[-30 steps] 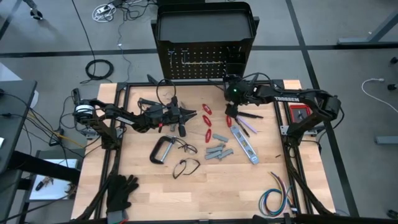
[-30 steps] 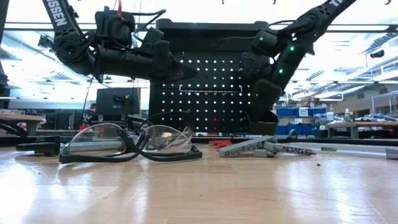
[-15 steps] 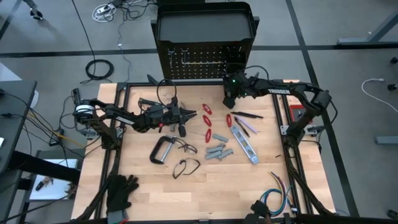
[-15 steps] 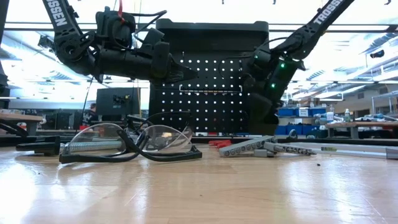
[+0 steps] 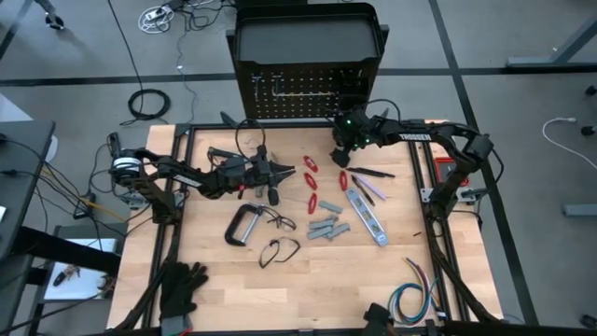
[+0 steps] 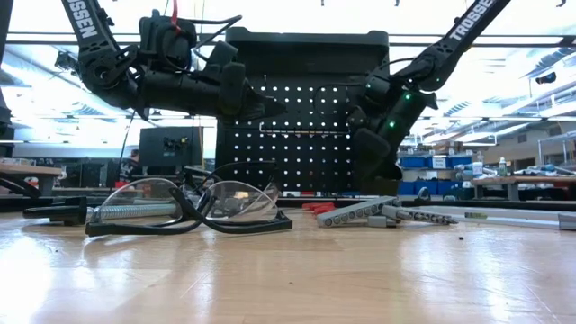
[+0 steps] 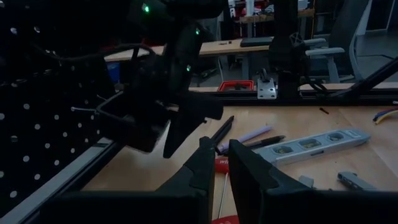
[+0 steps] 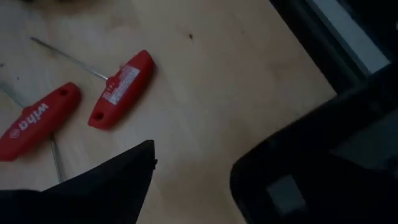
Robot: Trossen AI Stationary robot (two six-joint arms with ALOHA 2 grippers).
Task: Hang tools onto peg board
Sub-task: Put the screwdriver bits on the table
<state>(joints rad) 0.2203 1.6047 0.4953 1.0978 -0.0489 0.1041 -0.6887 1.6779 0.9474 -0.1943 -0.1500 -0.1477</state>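
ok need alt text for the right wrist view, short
Two red-handled T-shaped hex keys lie side by side, apart, on the pale wooden table top, seen from above past the right gripper, its dark jaws open and empty. A dark frame edge crosses one corner.

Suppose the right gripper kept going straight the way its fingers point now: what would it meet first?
Probably bare table top beside the red T-handled keys; the open right gripper points down at it, though depth is uncertain.
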